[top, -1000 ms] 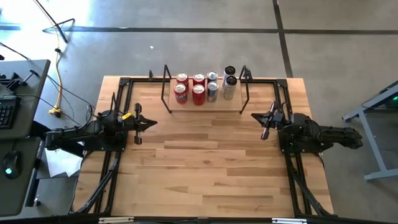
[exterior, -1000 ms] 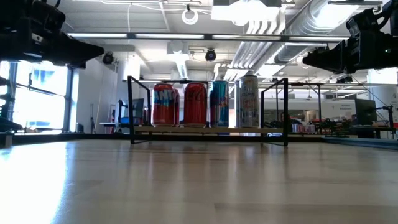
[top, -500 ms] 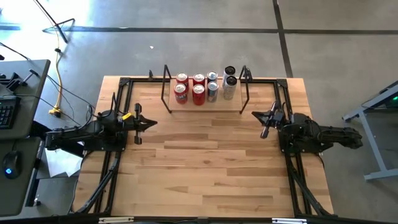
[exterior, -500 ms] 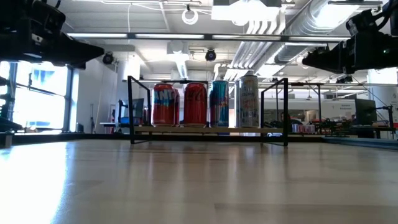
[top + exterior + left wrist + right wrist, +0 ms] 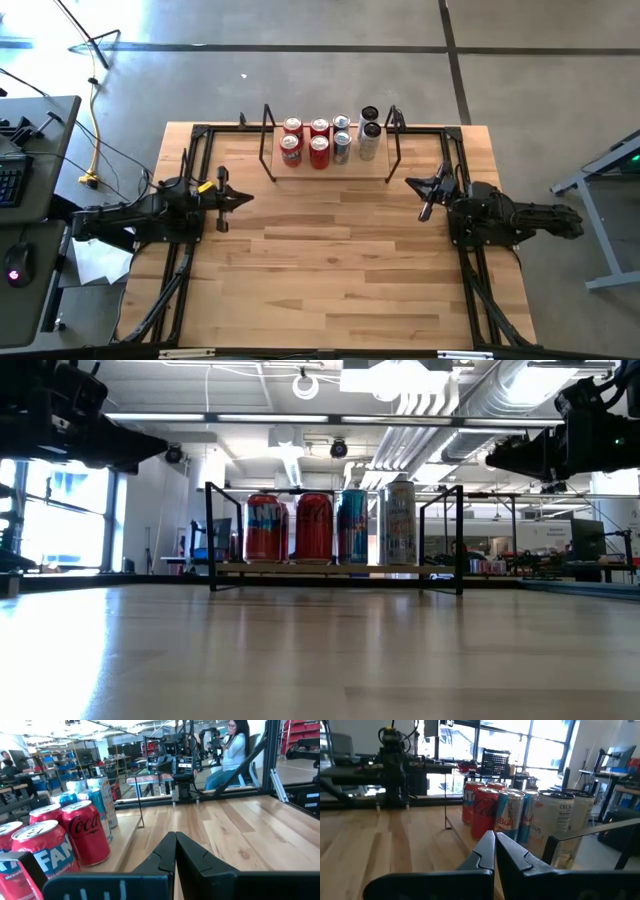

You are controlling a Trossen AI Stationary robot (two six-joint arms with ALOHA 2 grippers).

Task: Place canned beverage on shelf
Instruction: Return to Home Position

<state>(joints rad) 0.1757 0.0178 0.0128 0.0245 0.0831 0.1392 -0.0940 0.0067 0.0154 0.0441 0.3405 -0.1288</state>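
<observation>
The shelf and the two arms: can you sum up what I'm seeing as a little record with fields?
Shelf: low wooden board with black rod ends, at the far edge of the table
Cans: eight upright on the shelf, two rows of four
Left end effector: shut, empty, over the table's left side
Right end effector: shut, empty, over the table's right side

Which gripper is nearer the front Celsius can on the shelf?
Right. The right gripper sits near the front Celsius can; the left gripper is beyond the shelf's far end.
</observation>
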